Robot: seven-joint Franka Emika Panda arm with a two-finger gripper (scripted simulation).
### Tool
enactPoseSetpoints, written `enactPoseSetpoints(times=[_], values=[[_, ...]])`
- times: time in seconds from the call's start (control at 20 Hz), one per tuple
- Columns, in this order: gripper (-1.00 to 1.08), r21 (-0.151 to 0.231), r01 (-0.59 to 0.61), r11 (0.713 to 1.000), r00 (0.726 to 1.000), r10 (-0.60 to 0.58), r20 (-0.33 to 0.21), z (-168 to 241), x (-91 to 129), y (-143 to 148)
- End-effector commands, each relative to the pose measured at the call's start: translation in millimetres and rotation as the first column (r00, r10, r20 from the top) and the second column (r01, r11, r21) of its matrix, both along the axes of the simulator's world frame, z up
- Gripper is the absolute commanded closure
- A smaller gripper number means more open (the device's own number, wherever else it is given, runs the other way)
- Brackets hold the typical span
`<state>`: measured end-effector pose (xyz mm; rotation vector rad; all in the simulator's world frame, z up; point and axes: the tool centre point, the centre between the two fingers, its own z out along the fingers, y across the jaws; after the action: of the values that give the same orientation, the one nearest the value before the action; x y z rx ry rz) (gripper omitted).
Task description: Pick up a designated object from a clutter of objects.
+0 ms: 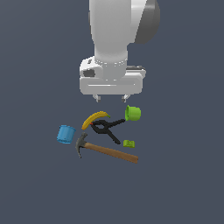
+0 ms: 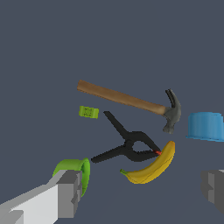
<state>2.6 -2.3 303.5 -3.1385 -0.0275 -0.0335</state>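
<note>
The lime-green cup [image 1: 133, 113] lies on its side at the exterior view's right of the clutter; in the wrist view the green cup [image 2: 76, 170] shows partly behind one fingertip [image 2: 69, 192]. My gripper [image 1: 111, 97] hangs open above the pile, a little to the exterior view's left of the cup, holding nothing. The gripper [image 2: 142, 190] has its fingers spread wide in the wrist view. Beside the cup lie a yellow banana [image 1: 94, 118], a black clamp [image 1: 106, 128], a wooden-handled hammer [image 1: 107, 150], a blue cup [image 1: 65, 134] and a tiny green block [image 1: 128, 143].
Everything rests on a flat dark grey floor [image 1: 183, 183]. The clamp's handle tip reaches close to the green cup. The banana [image 2: 152, 167], clamp [image 2: 127, 144], hammer [image 2: 131, 101], blue cup [image 2: 205, 126] and green block [image 2: 89, 112] all show in the wrist view.
</note>
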Motion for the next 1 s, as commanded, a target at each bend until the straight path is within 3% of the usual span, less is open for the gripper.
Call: enactPoseSetpoints(times=[0.0,0.55,0.95], values=[[-0.2,0.0,0.0,1.0,1.0,0.0,0.0,0.0,0.0,0.0],[-0.2,0.013,0.027,1.0,1.0,-0.027,-0.001,2.9,-0.8,-12.8],[-0.2,0.075,0.102,0.992,0.993,-0.097,-0.069,-23.1,-13.1,-9.8]])
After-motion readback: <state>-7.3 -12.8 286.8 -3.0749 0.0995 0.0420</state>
